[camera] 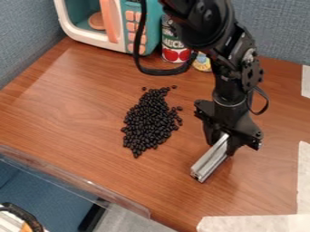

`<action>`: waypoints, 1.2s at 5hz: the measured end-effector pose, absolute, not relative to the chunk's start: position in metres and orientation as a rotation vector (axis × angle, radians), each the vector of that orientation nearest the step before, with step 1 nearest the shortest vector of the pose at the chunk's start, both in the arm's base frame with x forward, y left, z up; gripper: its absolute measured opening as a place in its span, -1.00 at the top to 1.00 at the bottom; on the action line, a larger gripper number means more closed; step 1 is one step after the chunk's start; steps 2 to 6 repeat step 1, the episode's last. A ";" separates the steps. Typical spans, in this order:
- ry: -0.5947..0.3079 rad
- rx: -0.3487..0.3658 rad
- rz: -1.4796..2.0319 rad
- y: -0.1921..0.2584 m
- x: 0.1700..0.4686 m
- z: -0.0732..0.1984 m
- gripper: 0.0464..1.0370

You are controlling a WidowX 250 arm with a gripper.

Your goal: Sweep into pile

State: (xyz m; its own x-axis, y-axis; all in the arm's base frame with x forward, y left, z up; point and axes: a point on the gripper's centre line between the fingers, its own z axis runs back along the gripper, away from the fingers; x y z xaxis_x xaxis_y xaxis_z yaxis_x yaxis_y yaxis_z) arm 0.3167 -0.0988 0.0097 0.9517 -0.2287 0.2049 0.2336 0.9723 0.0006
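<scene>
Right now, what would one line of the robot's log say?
black two-finger gripper: holding silver metal bar | small black beans: elongated pile, few strays | bar: apart from beans | surface: brown wood-grain tabletop

Your WidowX arm (pixel 205 28) comes in from the top edge, bent at its joints, with a black cable (pixel 142 38) looping beside it. The wrist (pixel 229 93) points down, and your two-finger gripper (pixel 225 143) hangs right of centre, gripping firmly.

Ltg. insp.: even, mod. bright. You've pale, diffuse glare on the brown wood-grain tabletop (pixel 66 86), upper L; soft shadow beside the silver ridged metal bar (pixel 210 158); pinpoint highlights, glossy black beans (pixel 148 120). Src. dir. unclear.
</scene>
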 end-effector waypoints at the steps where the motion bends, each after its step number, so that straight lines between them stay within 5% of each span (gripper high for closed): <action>1: -0.259 -0.018 -0.206 -0.106 0.323 0.045 -0.84; 6: -0.259 -0.018 -0.206 -0.106 0.323 0.045 -0.84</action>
